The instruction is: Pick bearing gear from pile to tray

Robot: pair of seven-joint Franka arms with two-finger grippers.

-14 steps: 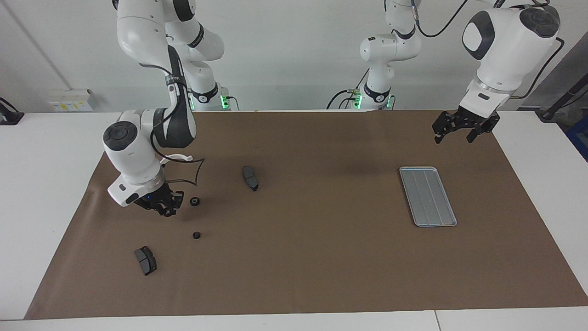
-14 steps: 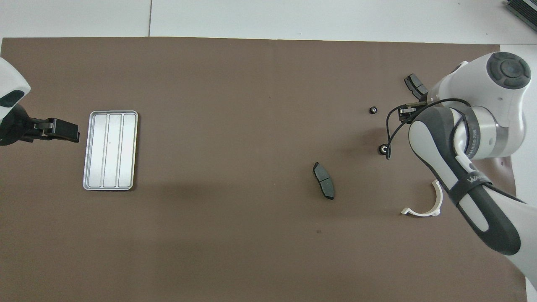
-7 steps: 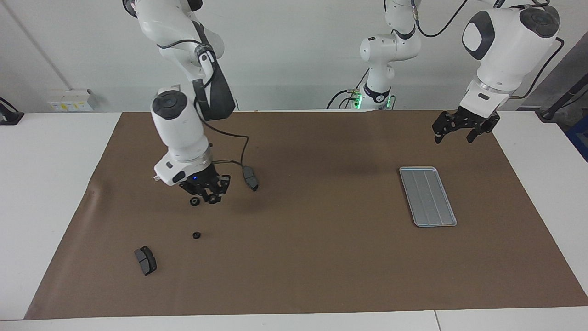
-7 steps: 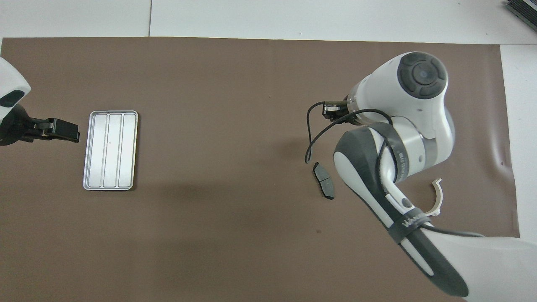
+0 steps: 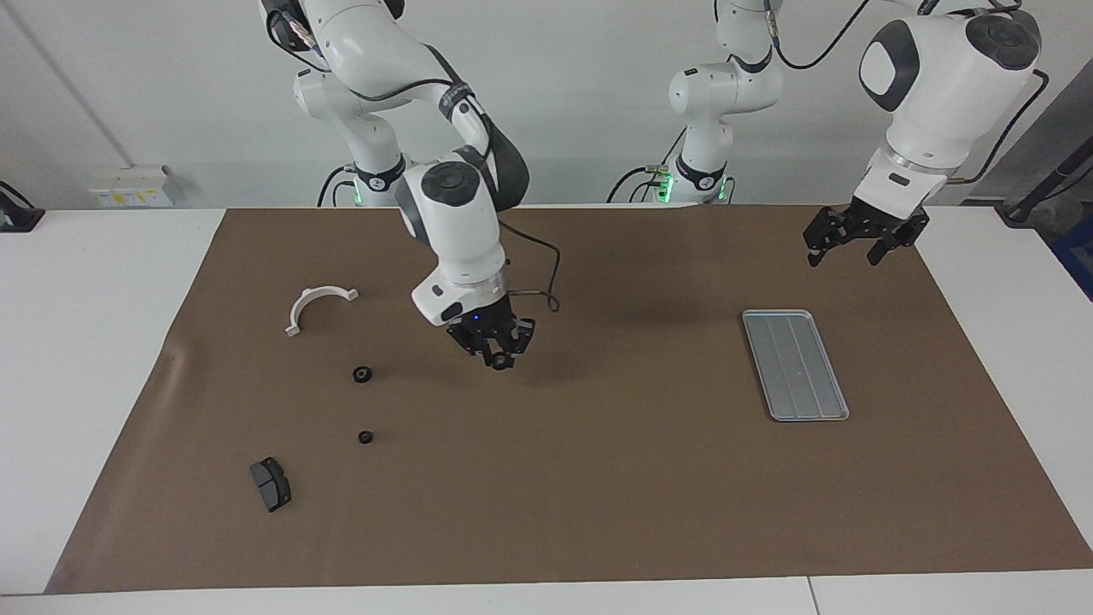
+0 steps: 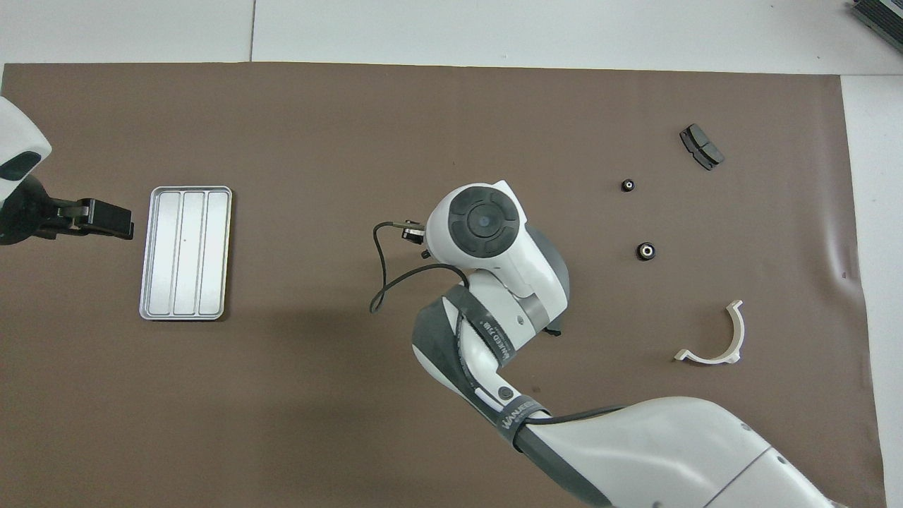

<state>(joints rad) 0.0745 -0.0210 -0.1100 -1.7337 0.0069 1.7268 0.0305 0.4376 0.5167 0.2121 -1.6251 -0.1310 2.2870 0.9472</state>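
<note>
At the right end effector (image 5: 497, 357): clamped on a small black bearing gear (image 5: 500, 365), up in the air over the middle of the brown mat (image 5: 598, 478). In the overhead view, mostly hidden under its own wrist.

Toward the right arm's end of the tabletop from that end effector: two more black gears on the mat, one (image 5: 362, 374) nearer the robots than the other (image 5: 365, 437), well apart from each other. Near them, closer to the robots, a white half-ring bracket (image 5: 318, 306). Farthest from the robots, a dark grey brake pad (image 5: 271, 484). All lying loose, none touched.

Toward the left arm's end from the same end effector: the silver tray (image 5: 795, 365), flat on the mat, well apart from the held gear, with nothing in it.

At the left end effector (image 5: 858, 243): fingers apart, holding nothing. Hangs over the mat just beside the tray. Waits there.
</note>
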